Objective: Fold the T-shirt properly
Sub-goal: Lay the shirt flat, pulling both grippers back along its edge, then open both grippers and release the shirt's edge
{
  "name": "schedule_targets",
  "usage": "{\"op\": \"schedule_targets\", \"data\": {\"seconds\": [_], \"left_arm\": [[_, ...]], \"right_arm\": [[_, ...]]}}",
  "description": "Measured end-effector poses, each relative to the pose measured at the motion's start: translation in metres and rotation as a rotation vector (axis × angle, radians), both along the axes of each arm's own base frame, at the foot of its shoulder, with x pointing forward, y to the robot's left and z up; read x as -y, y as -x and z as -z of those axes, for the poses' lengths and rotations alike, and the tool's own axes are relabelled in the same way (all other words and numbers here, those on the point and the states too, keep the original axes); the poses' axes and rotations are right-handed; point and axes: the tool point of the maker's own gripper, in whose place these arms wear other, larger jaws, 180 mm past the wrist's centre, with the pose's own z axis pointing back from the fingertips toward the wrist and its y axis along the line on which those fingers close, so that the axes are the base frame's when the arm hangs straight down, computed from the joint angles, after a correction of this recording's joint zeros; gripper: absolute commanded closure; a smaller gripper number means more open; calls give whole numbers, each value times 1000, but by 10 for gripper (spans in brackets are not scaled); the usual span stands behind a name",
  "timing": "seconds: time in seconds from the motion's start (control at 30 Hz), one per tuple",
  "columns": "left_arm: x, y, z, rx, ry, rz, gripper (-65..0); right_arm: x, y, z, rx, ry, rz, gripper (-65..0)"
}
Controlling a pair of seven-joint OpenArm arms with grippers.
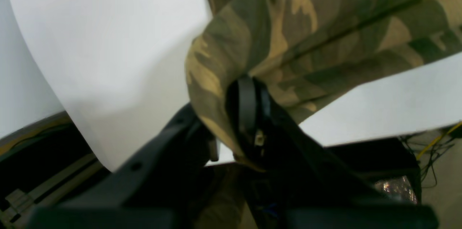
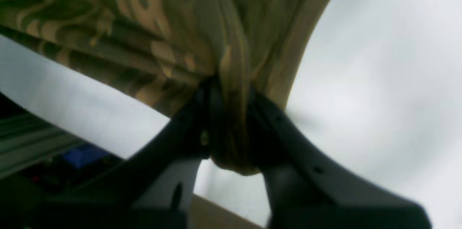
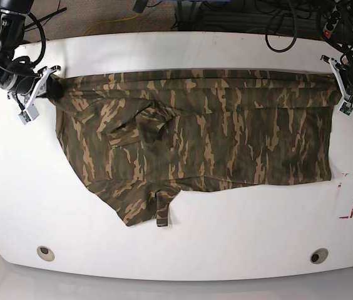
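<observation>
Cloth of the T-shirt (image 3: 201,134) lies spread across the white worktop (image 3: 183,244), its far edge pulled taut between both arms: right gripper (image 2: 229,113) and left gripper (image 1: 231,120) each have jaws pinched on a bunched corner, apparently to keep the fold line straight.

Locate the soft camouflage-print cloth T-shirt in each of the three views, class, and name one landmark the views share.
Left wrist: the camouflage T-shirt fills the upper right, one corner pinched in the left gripper.
Right wrist: upper left and centre, bunched in the right gripper.
Base: spread across the middle.
Shared landmark: the white table, beneath the shirt everywhere.
</observation>
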Motion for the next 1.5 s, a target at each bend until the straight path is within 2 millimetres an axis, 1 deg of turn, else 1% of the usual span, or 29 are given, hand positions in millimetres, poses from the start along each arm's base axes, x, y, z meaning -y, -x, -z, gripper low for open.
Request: {"op": "schedule_targets", "data": {"seconds": [0.1,0.2,0.37,0.47,0.5,0.53,0.57,0.6,0.67,0.73,0.8,0.83,0.93,0.97,1.07,1.13,1.23,1.33,1.4,1.47,1.5], "left_arm": [[0,8,5,-23,0,-2,-63],[-2,10,6,-32,-2,-5,-74],[-8,23,19,-87,6,-22,-179],[-13,25,19,-99,-3,-25,-237],[-14,25,19,-100,-5,-24,-257],[-15,26,19,-104,-10,-21,-278],[-16,28,19,-110,-12,-19,-301],[-17,30,19,-117,-15,-16,-332],[-22,35,20,-139,-35,-19,-386],[-24,35,19,-141,-44,-21,-419],[-25,34,18,-138,-47,-21,-438],[-25,34,18,-138,-47,-21,-442],[-21,32,17,-129,-22,-13,-440],[-18,30,15,-120,1,-1,-440],[-16,17,-5,-42,58,14,-440],[-15,12,-15,-3,104,6,-440],[-8,18,-15,-44,157,18,-440],[-8,17,-22,-53,169,32,-440],[4,15,-23,-36,237,54,-440],[15,22,-21,-58,294,81,-440],[17,25,-21,-69,309,90,-440]], "right_arm": [[1,10,5,-27,5,0,-46],[1,15,8,-41,3,0,-46],[1,22,11,-57,4,0,-48],[1,31,15,-80,1,-1,-51],[1,36,18,-92,1,-1,-67],[1,40,20,-104,2,-1,-98],[1,43,21,-112,4,-2,-146],[1,45,22,-120,7,-3,-201],[3,46,22,-124,13,-3,-336],[4,48,22,-127,15,-1,-442],[5,49,21,-125,17,1,-515],[6,48,19,-118,18,6,-531],[9,46,0,-61,-29,42,-533],[6,45,-6,-36,-57,48,-533],[-3,39,-17,8,-132,51,-533],[-11,37,-22,28,-183,51,-533],[-15,34,-26,43,-214,47,-533],[-16,34,-26,41,-217,44,-533],[-16,34,-26,43,-218,44,-533],[-17,34,-26,44,-222,45,-533],[-18,34,-26,44,-223,46,-533]]}}
